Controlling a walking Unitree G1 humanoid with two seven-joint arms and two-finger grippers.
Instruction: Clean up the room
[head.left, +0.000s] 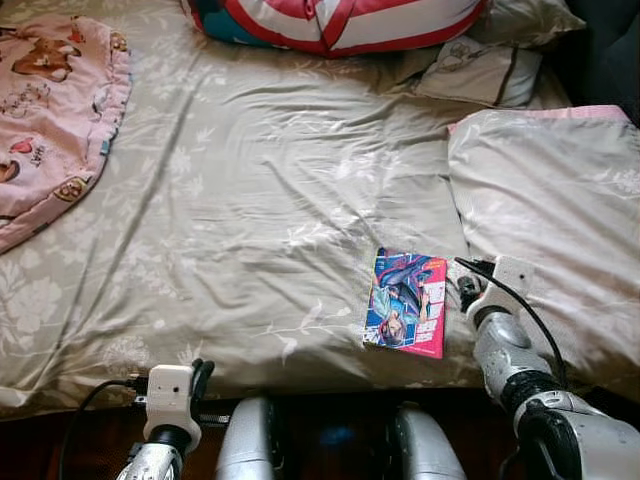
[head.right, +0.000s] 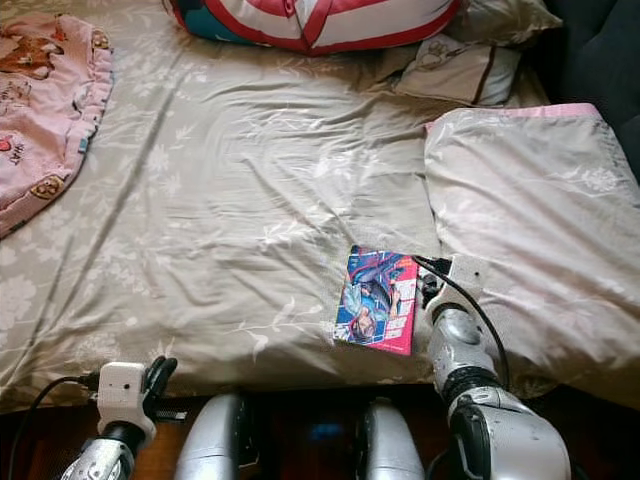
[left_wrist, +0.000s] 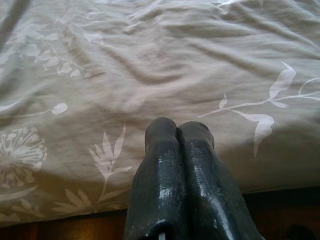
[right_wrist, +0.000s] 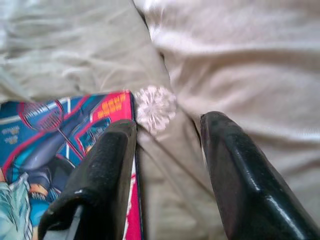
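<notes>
- A bed (head.left: 230, 200) with a grey-green floral sheet, seen from above at its near edge.
- A bright comic book (head.left: 406, 302) lies flat on the sheet close to that edge, just beside a folded duvet (head.left: 560, 220) on the robot's right. It has not been picked up.
- The right gripper (right_wrist: 167, 150) hovers over the book's right edge, fingers spread apart and holding nothing. In the right wrist view one finger sits over the book's pink border, the other over the duvet's edge.
- The left gripper (left_wrist: 179, 150) hovers at the bed's edge, well apart from the book, its two fingers pressed together and empty.
- A pink blanket (head.left: 50, 110) with cartoon prints lies at the far left; a striped red, white and teal cushion (head.left: 340, 20) and a small pillow (head.left: 470, 72) sit at the head of the bed.
- Judging by this, the tidying is at an early stage: the book seems the item in hand, with the grasp not yet made, and the sheet is rumpled.
</notes>
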